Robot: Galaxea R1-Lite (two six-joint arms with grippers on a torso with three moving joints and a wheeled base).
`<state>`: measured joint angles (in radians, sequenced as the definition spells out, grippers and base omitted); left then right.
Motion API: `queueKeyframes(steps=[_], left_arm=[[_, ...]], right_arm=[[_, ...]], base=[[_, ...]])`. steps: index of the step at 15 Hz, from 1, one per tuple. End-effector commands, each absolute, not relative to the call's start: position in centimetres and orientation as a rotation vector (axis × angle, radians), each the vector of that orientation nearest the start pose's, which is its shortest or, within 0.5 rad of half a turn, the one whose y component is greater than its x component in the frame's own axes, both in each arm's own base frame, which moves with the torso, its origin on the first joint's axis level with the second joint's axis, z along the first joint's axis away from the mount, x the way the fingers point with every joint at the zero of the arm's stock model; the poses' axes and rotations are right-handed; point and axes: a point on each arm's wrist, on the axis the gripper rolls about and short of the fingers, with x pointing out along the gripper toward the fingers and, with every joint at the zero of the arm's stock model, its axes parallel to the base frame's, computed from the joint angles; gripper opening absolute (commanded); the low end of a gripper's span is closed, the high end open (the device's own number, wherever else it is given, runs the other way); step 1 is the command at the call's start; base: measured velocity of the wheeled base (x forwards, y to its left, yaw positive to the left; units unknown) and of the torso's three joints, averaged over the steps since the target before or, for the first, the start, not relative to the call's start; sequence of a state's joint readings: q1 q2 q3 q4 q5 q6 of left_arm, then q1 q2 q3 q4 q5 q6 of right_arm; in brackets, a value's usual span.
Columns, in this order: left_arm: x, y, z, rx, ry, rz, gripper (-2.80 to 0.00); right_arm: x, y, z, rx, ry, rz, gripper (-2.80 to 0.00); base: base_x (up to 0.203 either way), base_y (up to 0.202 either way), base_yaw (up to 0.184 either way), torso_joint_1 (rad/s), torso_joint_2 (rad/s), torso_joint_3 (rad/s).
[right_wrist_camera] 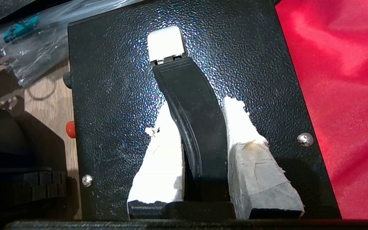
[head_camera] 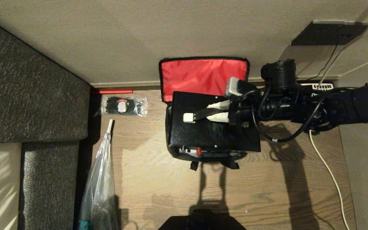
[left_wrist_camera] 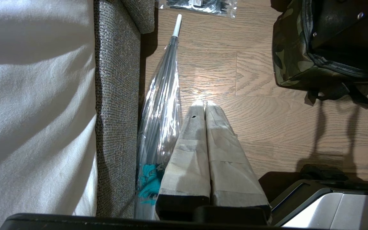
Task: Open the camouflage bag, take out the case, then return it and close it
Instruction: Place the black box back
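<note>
The camouflage bag (head_camera: 174,153) sits open on the wooden floor (head_camera: 158,191), red lid against the wall. The case (head_camera: 209,134) hovers over its mouth, rigid and probably weighty. The right gripper (head_camera: 217,111) pinches its black top handle (right_wrist_camera: 192,115), the sensible hold. The left gripper (left_wrist_camera: 204,105), pressed closed, hangs by the sofa (left_wrist_camera: 117,95).

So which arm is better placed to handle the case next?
The right. Its claw is shut on the case's black handle, with the case over the open camouflage bag. The left claw hangs shut over bare floor beside a clear umbrella, away from the bag.
</note>
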<state>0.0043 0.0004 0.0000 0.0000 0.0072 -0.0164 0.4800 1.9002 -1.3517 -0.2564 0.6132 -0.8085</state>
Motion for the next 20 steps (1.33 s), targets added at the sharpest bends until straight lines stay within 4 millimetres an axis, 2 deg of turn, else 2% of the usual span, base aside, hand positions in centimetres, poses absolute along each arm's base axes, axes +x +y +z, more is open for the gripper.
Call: queueKeyframes(steps=[1,6,16,20], left_arm=[[-2.3,0.0,7.5,-0.017,0.001,0.012,-2.80],[-2.3,0.0,7.5,-0.017,0.001,0.012,-2.80],[-2.3,0.0,7.5,-0.017,0.001,0.012,-2.80],[-2.3,0.0,7.5,-0.017,0.001,0.012,-2.80]], right_arm=[[33.0,18.7,23.6,-0.703,-0.174,1.140,-2.80],[33.2,18.6,23.7,-0.705,-0.185,1.129,-2.80],[35.0,17.9,21.5,-0.748,-0.151,1.105,-2.80],[36.1,18.3,19.7,-0.786,-0.132,1.115,-2.80]], base=[[0.000,0.000,0.000,0.000,0.00,0.000],[0.000,0.000,0.000,0.000,0.00,0.000],[0.000,0.000,0.000,0.000,0.00,0.000],[0.000,0.000,0.000,0.000,0.00,0.000]])
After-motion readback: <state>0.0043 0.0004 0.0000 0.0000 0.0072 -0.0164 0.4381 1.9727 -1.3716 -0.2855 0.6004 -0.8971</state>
